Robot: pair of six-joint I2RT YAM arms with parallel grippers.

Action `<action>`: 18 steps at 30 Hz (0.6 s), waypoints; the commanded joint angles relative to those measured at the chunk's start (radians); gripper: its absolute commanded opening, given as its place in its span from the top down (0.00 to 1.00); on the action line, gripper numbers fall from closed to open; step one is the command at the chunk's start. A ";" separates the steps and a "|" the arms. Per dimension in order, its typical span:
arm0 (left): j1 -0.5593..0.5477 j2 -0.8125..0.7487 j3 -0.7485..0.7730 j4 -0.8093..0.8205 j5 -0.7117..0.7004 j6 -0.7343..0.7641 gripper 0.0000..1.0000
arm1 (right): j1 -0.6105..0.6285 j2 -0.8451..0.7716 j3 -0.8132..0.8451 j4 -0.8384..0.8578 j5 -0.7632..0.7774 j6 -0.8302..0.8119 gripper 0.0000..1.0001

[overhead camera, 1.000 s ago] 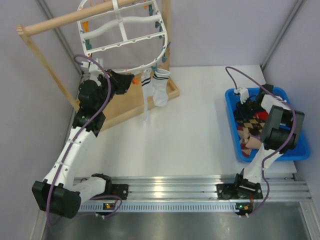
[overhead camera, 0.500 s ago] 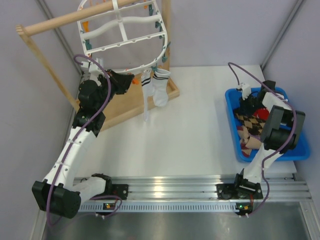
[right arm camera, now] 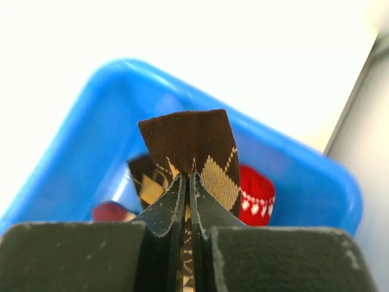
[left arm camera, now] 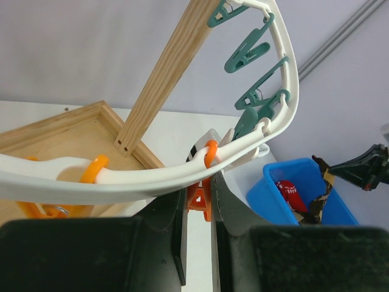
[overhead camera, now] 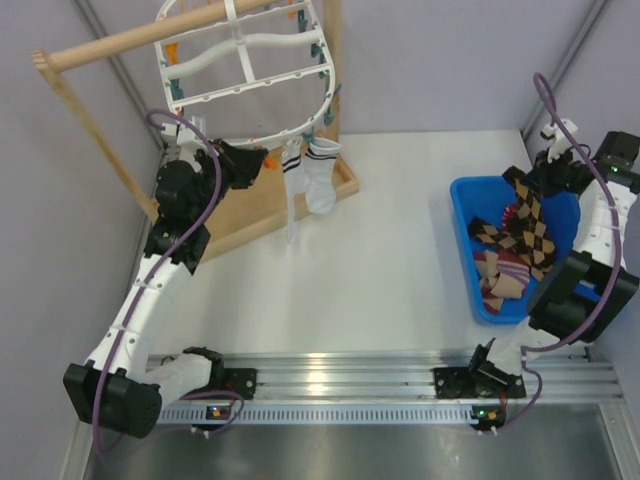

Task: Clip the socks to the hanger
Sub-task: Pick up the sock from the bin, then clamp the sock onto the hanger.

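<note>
The white oval hanger (overhead camera: 240, 60) hangs from the wooden pole at the back left, with teal clips (left arm camera: 246, 48) and orange clips along its rim (left arm camera: 121, 185). Two white socks (overhead camera: 318, 180) with dark cuff bands hang clipped at its lower edge. My left gripper (overhead camera: 262, 160) is shut on an orange clip (left arm camera: 202, 199) under the rim. My right gripper (overhead camera: 540, 178) is shut on a brown argyle sock (right arm camera: 197, 149) and holds it lifted above the blue bin (overhead camera: 470, 245); the sock (overhead camera: 535, 225) drapes down into the bin. A red sock (right arm camera: 255, 194) lies in the bin.
A wooden rack with a tray base (overhead camera: 240, 225) stands at the back left; its upright (left arm camera: 164, 73) is just behind the hanger rim. The blue bin at the right holds another argyle sock (overhead camera: 490, 232) and a tan-maroon striped sock (overhead camera: 500, 275). Grey walls close in both sides.
My right gripper has risen out of the bin and moved back and right, pulling the argyle sock up with it. The left arm has not moved.
</note>
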 commanded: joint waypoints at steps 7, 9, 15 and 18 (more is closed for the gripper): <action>-0.003 0.006 0.019 -0.061 0.058 -0.010 1.00 | 0.142 -0.310 -0.141 0.475 -0.220 0.406 1.00; -0.001 0.007 0.030 -0.059 0.064 -0.014 1.00 | 0.243 -0.358 -0.174 0.570 -0.197 0.446 1.00; -0.001 0.007 0.045 -0.062 0.072 -0.010 1.00 | 0.542 -0.404 -0.210 0.722 -0.053 0.638 1.00; -0.001 0.009 0.053 -0.058 0.076 -0.024 1.00 | 0.685 -0.406 -0.237 0.771 0.022 0.754 1.00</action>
